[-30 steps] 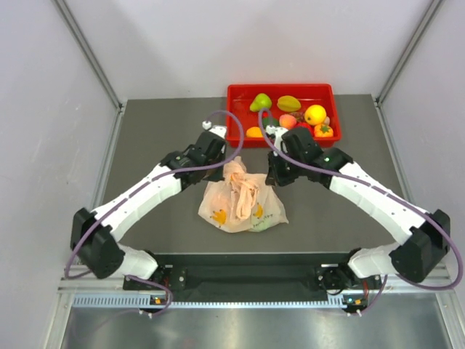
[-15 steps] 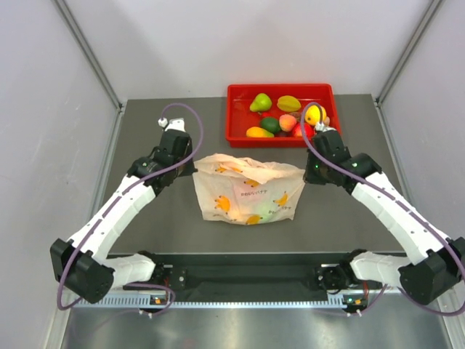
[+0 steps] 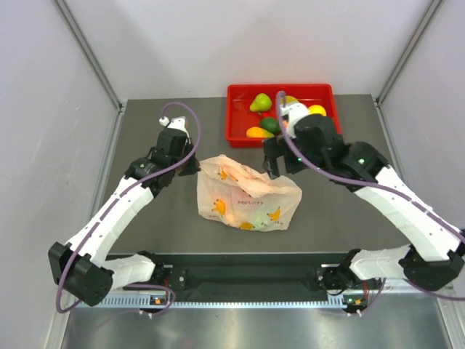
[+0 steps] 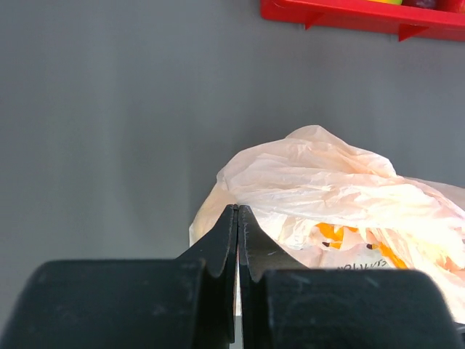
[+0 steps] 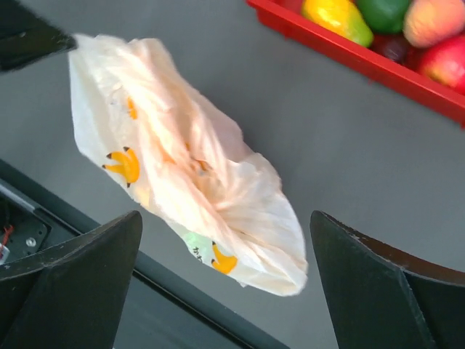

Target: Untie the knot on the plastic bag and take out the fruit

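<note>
Plainly a light, limp thing to deal with: thin, crinkly, translucent peach film, lying crumpled on the grey surface (image 3: 167, 225) as the plastic bag (image 3: 247, 196), between the two arms and just in front of the red tray (image 3: 232, 116). Likely to slide, fold and slip out of any loose grip, and to tear if yanked; no stiffness to push against, so better lifted by a bunched ridge than by a flat panel. Over at the bag's far-left corner, the left fingers (image 4: 218, 247) pressed tight together, seemingly nipping a scrap of film, though hard to confirm from the wrist view. Above the bag's far right side, the right fingers (image 5: 80, 276) spread wide, hovering, touching nothing. No sign of the knot in any view; only loose ruffled folds along the top. Best hold for the right side, at a guess: the raised crease running along the middle, pinched deep enough to gather several layers. Up in the tray, the fruit (image 3: 260, 102), glossy, hard-looking and rounded, so prone to rolling or squirting out of a shallow pinch; better gripped across the widest part. Low down, a faint green patch showing through the film: cannot tell whether fruit or print.
</note>
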Robot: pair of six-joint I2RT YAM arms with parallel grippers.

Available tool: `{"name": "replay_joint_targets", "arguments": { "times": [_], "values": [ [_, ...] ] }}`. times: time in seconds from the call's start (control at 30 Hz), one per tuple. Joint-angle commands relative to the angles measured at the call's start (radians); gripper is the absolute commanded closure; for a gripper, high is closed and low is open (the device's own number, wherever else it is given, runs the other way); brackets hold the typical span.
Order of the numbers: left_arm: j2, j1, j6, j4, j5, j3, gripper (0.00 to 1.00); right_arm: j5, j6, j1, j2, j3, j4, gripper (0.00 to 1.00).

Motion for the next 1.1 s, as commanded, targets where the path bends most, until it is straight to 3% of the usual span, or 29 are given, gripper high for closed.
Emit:
{"name": "replay_joint_targets", "arguments": {
  "times": [0.0,0.23,0.33,0.37,0.4,0.47,0.5,0.57,0.6,0.73,0.93,1.07],
  "values": [
    [-0.032,0.005,-0.019,0.057,0.024,0.027,1.0,0.105,-0.074,0.119,0.124,0.069,-0.044,0.02],
    [-0.046,0.005,-0.037,0.054,0.026,0.036,1.0,0.215,-0.043,0.263,0.285,0.116,-0.063,0.05],
    [-0.052,0.005,-0.037,0.051,0.018,0.04,1.0,0.214,-0.032,0.279,0.315,0.094,-0.05,0.16],
    [-0.052,0.005,-0.037,0.049,0.01,0.043,1.0,0.217,-0.023,0.279,0.316,0.072,-0.046,0.23],
    [-0.052,0.005,-0.037,0.047,0.007,0.046,1.0,0.229,-0.018,0.279,0.321,0.06,-0.041,0.39],
    [-0.054,0.005,-0.037,0.046,-0.004,0.052,1.0,0.249,0.003,0.277,0.321,0.035,-0.047,0.55],
    [-0.054,0.006,-0.035,0.044,-0.008,0.052,1.0,0.27,0.011,0.271,0.316,0.026,-0.061,0.72],
    [-0.054,0.009,-0.031,0.04,-0.017,0.056,1.0,0.29,0.038,0.262,0.304,0.009,-0.075,0.87],
    [-0.055,0.014,-0.028,0.037,-0.027,0.056,1.0,0.3,0.046,0.248,0.284,0.0,-0.083,1.0],
    [-0.055,0.038,-0.009,0.031,-0.043,0.063,1.0,0.285,0.112,0.182,0.194,-0.051,-0.081,1.0],
    [-0.052,0.098,0.035,0.014,-0.054,0.108,1.0,-0.083,0.152,-0.062,-0.122,-0.228,0.103,1.0],
    [-0.038,0.098,0.052,0.011,0.005,0.193,1.0,-0.244,0.121,-0.114,-0.191,-0.261,0.135,1.0]
  ]
}}
